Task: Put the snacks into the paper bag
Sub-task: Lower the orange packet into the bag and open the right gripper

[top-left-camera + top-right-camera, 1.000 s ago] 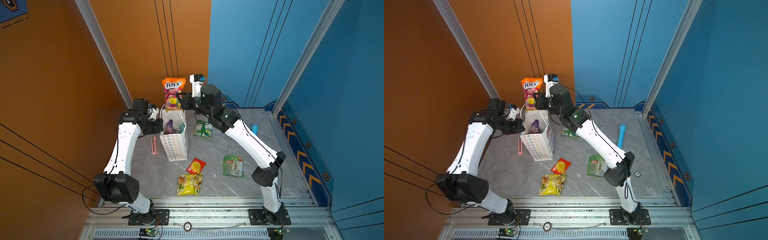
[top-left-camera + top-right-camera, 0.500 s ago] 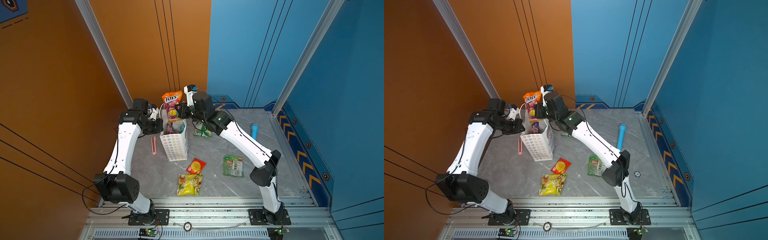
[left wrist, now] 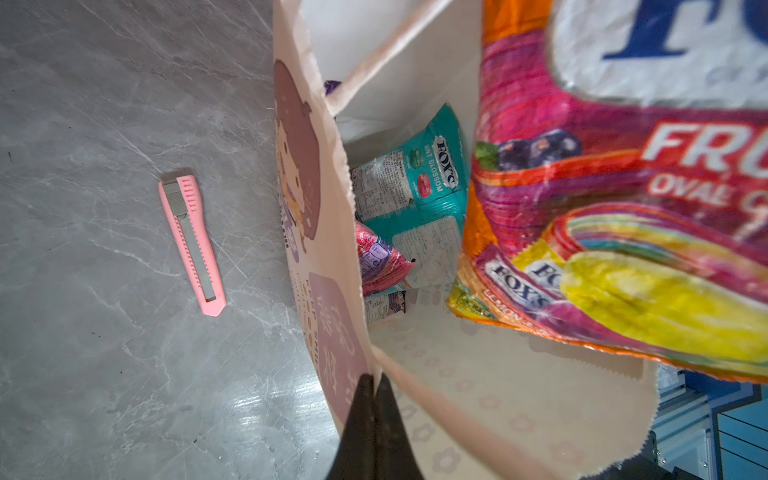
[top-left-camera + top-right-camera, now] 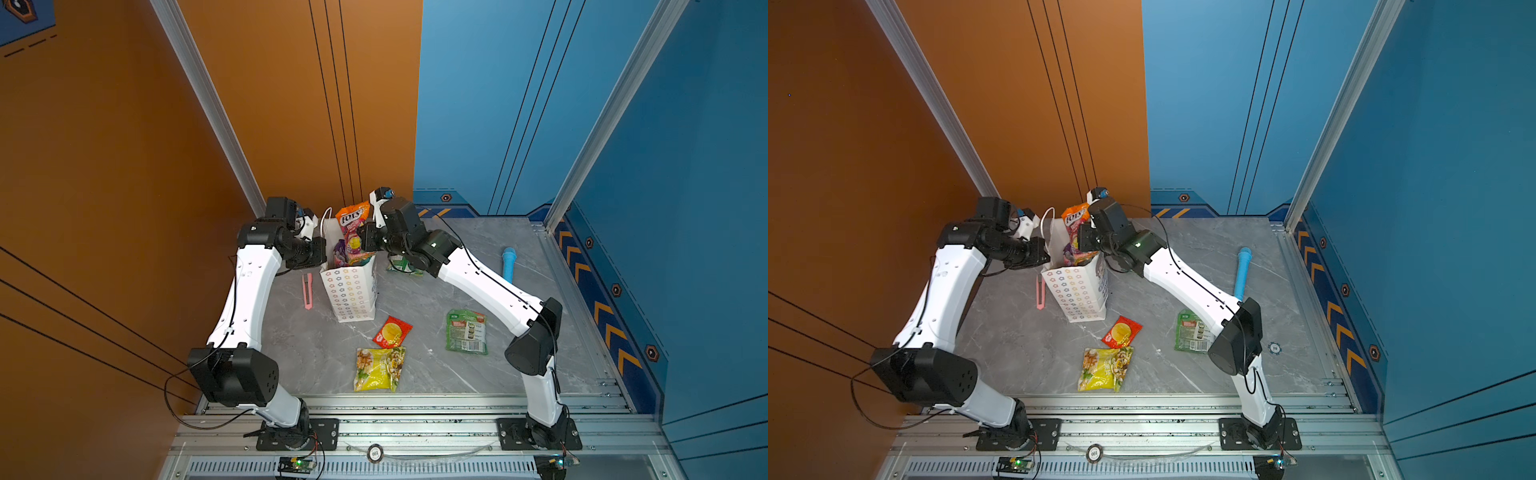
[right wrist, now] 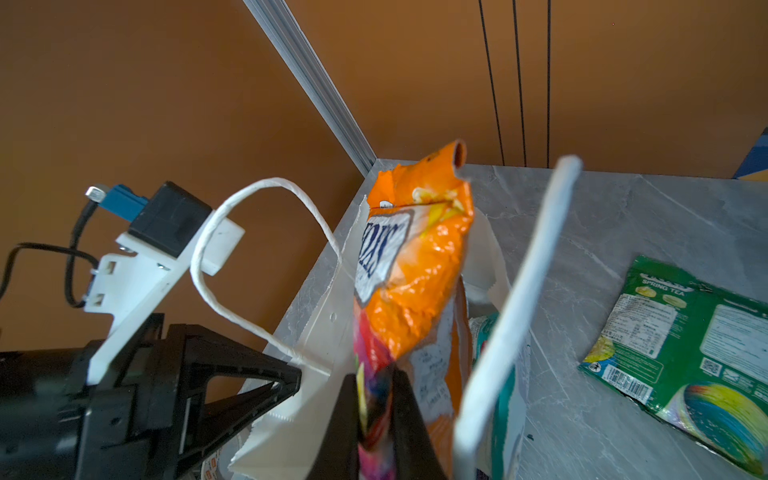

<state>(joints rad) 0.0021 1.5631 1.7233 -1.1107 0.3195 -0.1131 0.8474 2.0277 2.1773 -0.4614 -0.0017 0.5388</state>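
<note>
Paper bag stands upright toward the back left of the grey table in both top views, mouth open. The orange FOX'S packet rises out of it, lower end inside and top well above the rim, with a purple packet showing inside beside it. The left gripper meets the bag's left rim and the right gripper reaches over the mouth from the right; I cannot tell the jaws from here. Loose on the table in front of the bag lie a red packet, a yellow packet and a green packet. A second green packet lies just right of the bag, partly under the right arm. A pink utility knife lies just left of the bag, a blue cylinder well to its right. The left wrist view shows the left gripper with jaws pressed together on the bag's rim; inside lie a teal FOX'S packet and the purple packet, the orange FOX'S packet hanging in the mouth above them. The right wrist view shows the right gripper with jaws narrow, clamped on the orange FOX'S packet, with a cord handle arching at the rim beside it
</note>
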